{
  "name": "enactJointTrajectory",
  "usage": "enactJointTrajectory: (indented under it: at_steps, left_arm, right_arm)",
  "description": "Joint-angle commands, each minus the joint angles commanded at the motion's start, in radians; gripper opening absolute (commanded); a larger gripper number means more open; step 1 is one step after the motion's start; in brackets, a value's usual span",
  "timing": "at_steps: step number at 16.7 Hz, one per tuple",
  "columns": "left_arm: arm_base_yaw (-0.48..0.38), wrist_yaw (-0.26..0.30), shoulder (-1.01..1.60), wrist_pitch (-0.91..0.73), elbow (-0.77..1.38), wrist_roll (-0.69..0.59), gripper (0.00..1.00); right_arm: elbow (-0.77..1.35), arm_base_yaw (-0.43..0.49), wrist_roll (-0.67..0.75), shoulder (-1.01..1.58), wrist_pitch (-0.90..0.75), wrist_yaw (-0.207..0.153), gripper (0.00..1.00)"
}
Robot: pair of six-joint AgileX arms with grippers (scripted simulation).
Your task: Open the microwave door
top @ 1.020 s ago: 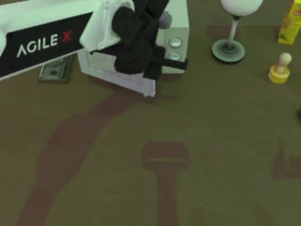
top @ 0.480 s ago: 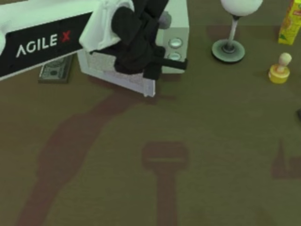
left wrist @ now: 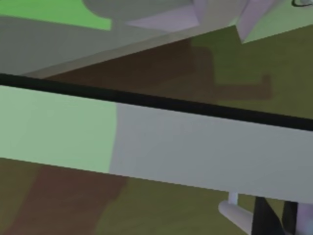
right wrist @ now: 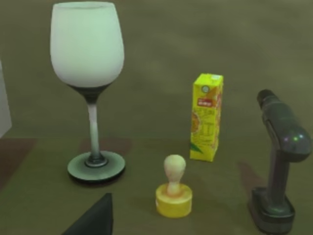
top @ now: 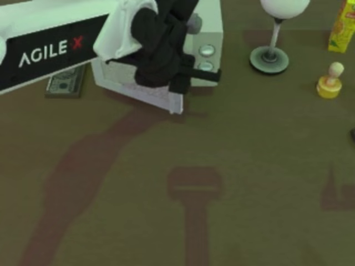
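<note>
The pale microwave [top: 209, 25] stands at the back of the table, its two silver knobs [top: 206, 51] facing forward. The microwave door [top: 151, 92] hangs slightly ajar, with its free edge swung out toward the table's front. My left gripper [top: 183, 82] hangs over that free edge. In the left wrist view the door's top [left wrist: 195, 147] crosses as a pale band. Below it my left gripper [left wrist: 279, 220] is shut on the thin handle [left wrist: 237, 214]. My right gripper [top: 353, 133] is parked at the table's right edge.
A tall wine glass [top: 270, 55] stands right of the microwave. Farther right are a yellow juice carton [top: 341, 27] and a yellow stamp [top: 330, 82]. A grey drill [right wrist: 279, 166] stands near the right arm. A banknote stack [top: 65, 83] lies left of the microwave.
</note>
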Motion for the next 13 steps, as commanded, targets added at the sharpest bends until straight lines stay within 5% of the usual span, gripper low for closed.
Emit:
enactJointTrajectory:
  at_steps: [13]
  left_arm:
    - [0.027, 0.067, -0.083, 0.049, -0.119, 0.119, 0.0]
  right_arm:
    - [0.0, 0.0, 0.0, 0.0, 0.0, 0.0, 1.0]
